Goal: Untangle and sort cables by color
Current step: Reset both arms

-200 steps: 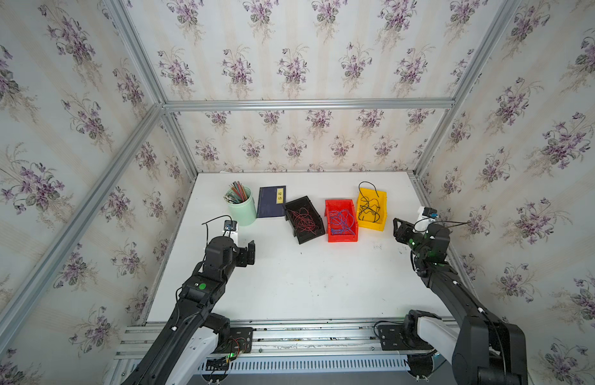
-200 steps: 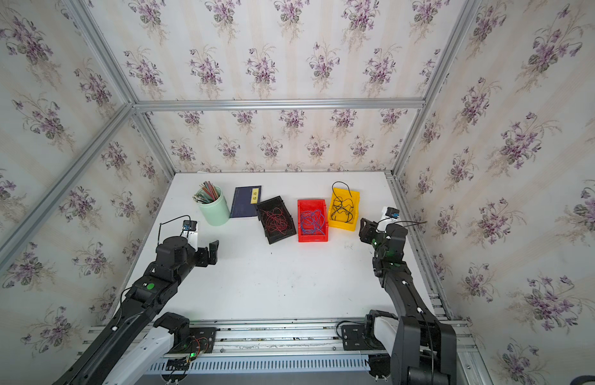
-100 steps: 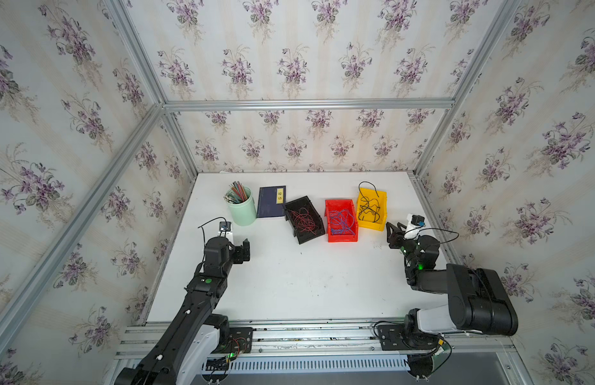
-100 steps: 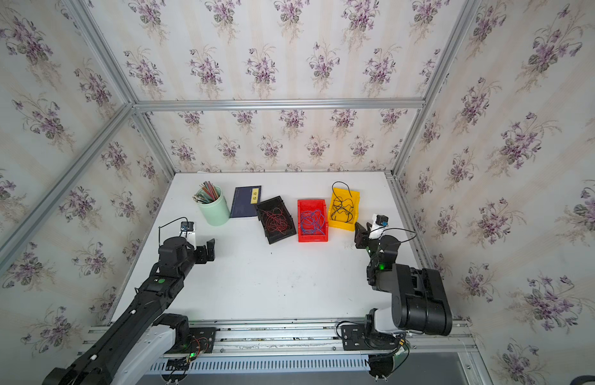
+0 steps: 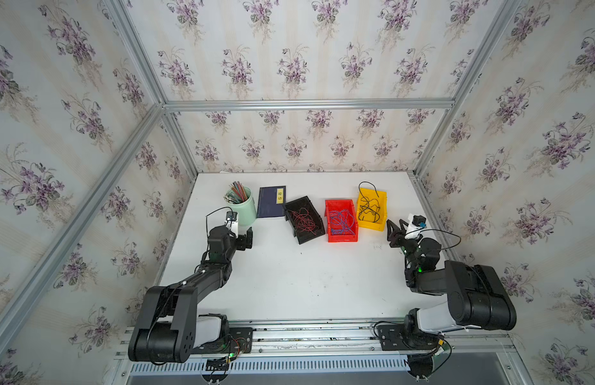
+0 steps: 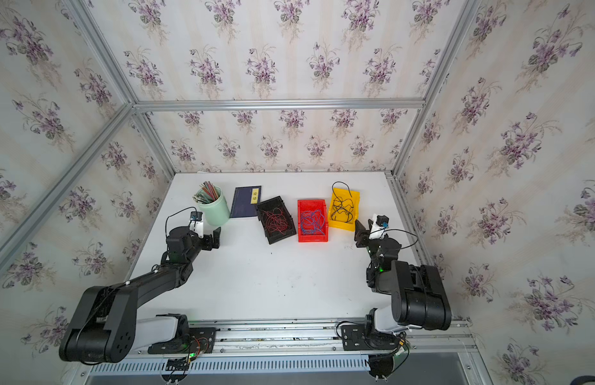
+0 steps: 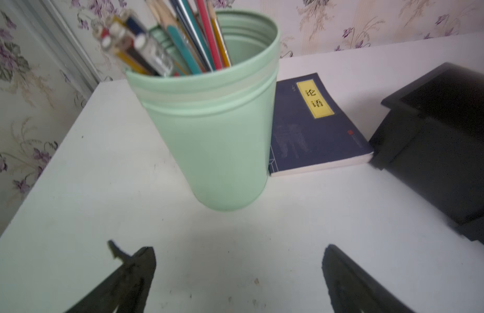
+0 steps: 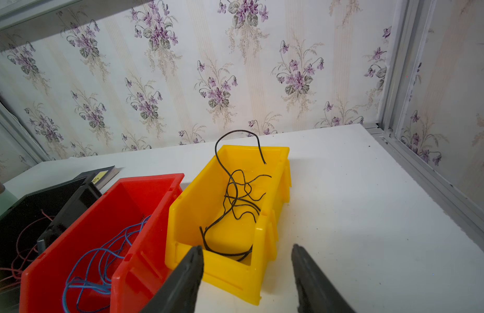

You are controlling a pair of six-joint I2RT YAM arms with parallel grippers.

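1. Left gripper is near the bench's left edge in both top views, jaws wide and empty, just beside the green cup. Right gripper is near the right edge, jaws partly apart and empty, just beside the yellow bin's near end.
2. Toward the far edge stands a row sorted by colour: red cables in the black bin, blue cables in the red bin, and black cables in the yellow bin, one strand looping above its far rim.
3. Left wrist view: spread fingers frame bare bench before the cup of pencils; a blue book lies flat just beside it.
4. Right wrist view: fingers stand apart, gripping nothing, at the yellow bin, with black cables curled inside.
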